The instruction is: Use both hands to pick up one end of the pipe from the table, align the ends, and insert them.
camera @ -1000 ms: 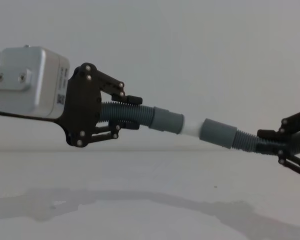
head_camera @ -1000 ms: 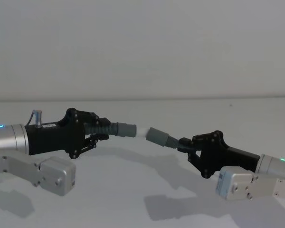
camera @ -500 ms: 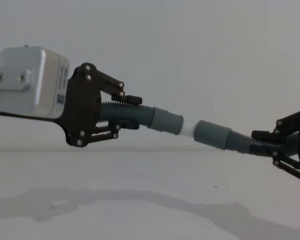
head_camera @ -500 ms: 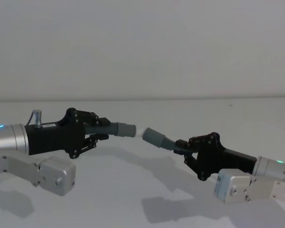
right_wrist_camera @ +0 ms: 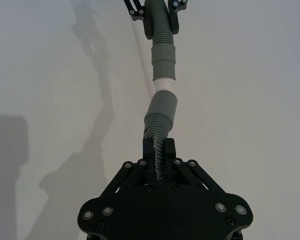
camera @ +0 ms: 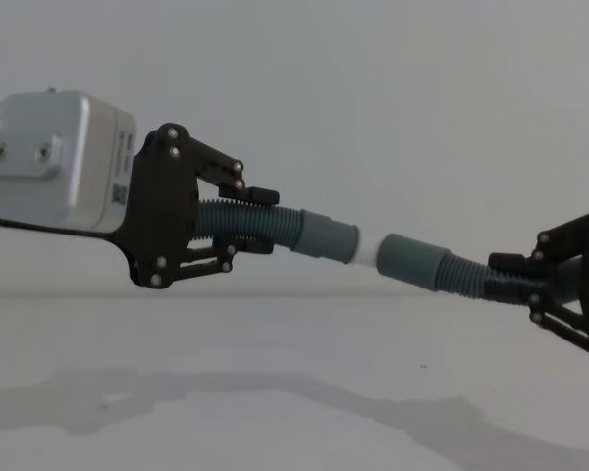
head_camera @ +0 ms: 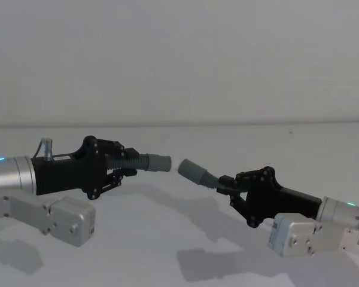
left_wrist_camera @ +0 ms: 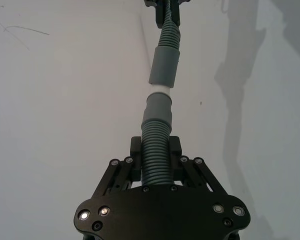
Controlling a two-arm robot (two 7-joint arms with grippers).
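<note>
Both pieces of the pipe hang in the air above the white table (head_camera: 167,245). My left gripper (head_camera: 121,162) is shut on one ribbed piece (camera: 260,226), whose grey cuff (camera: 329,237) carries a white tip (camera: 367,253). My right gripper (head_camera: 226,185) is shut on the other ribbed piece (camera: 466,278) with the plain grey cuff (camera: 412,261). The two ends meet: the white tip (left_wrist_camera: 161,91) reaches the mouth of the plain cuff (left_wrist_camera: 165,67), with a short white stretch showing between the cuffs. The pieces stand at a slight angle to each other.
The silver-grey wrist block (camera: 59,162) of the left arm fills the near left in the chest view. Another wrist block (head_camera: 293,236) sits under the right arm. A pale wall rises behind the table's far edge (head_camera: 239,124).
My right gripper has moved left toward the left one with its piece, and the white stretch between the cuffs has grown shorter. The left arm has stayed still.
</note>
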